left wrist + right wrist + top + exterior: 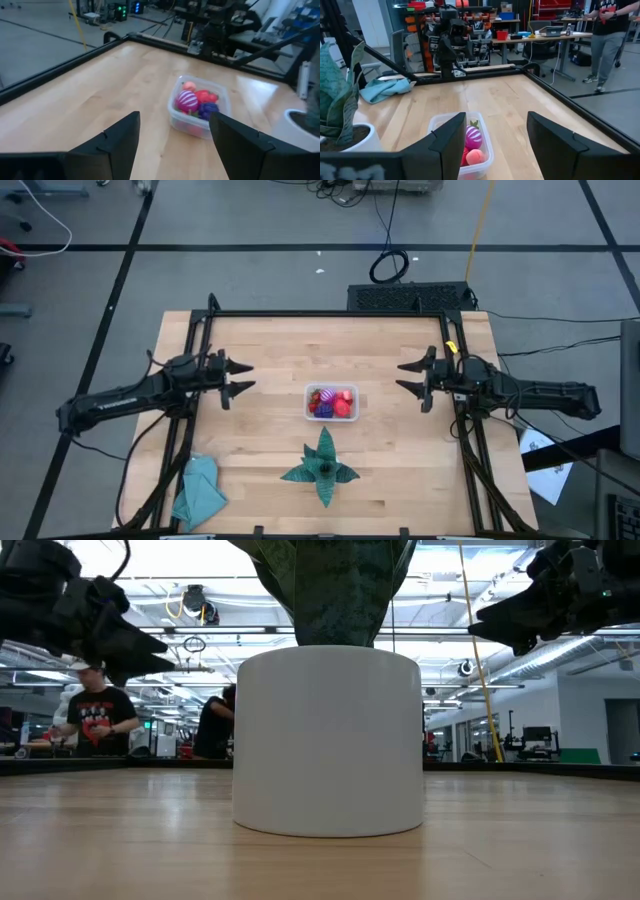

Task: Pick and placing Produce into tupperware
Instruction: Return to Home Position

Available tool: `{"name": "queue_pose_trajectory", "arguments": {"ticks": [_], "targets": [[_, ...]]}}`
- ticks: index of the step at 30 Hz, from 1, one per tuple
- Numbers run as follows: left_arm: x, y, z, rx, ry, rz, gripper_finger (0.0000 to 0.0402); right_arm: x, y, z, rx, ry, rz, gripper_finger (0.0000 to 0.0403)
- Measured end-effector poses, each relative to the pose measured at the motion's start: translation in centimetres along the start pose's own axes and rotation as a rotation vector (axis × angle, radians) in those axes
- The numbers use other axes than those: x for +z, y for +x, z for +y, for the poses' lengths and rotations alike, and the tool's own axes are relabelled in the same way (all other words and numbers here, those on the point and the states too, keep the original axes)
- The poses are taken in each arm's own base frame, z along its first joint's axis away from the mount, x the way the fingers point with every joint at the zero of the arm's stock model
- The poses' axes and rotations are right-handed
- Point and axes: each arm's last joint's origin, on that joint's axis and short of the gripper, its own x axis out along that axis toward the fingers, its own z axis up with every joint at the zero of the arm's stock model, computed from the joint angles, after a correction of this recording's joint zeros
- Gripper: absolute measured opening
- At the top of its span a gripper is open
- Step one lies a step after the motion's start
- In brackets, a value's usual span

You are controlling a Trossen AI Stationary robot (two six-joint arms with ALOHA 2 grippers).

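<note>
I see my left gripper [243, 377] and right gripper [402, 376] both partly open, holding nothing, touching nothing, over opposite sides of the table [270, 340]. Farther out, between them, the tupperware [307, 405] sits mid-table with the produce [333, 402] inside.

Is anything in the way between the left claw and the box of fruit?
No. Only bare table lies between the open left gripper and the tupperware. The potted plant stands off to one side.

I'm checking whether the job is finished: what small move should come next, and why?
Probably just park both arms: the visible produce all lies inside the tupperware, and the left gripper and right gripper hang open and empty, either side of it.
</note>
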Motion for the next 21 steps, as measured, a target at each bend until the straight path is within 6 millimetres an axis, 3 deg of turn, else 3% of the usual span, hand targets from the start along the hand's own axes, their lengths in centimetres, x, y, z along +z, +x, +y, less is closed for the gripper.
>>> {"name": "queue_pose_trajectory", "arguments": {"ticks": [9,18,21], "targets": [[-0.1,-1.4,-1.0,-0.030,-0.039,-0.057,0.0244,-0.4,-0.6,-0.1,0.002,0.008,-0.045,0.0201],[-0.2,-1.6,-2.1,0.009,-0.032,-0.078,0.0244,-2.8,-0.3,-0.2,0.005,0.042,-0.076,0.0201],[-0.4,-1.6,-2.5,0.006,-0.021,-0.084,0.0244,-2.4,-0.3,-0.2,0.009,0.037,-0.133,0.0201]]}}
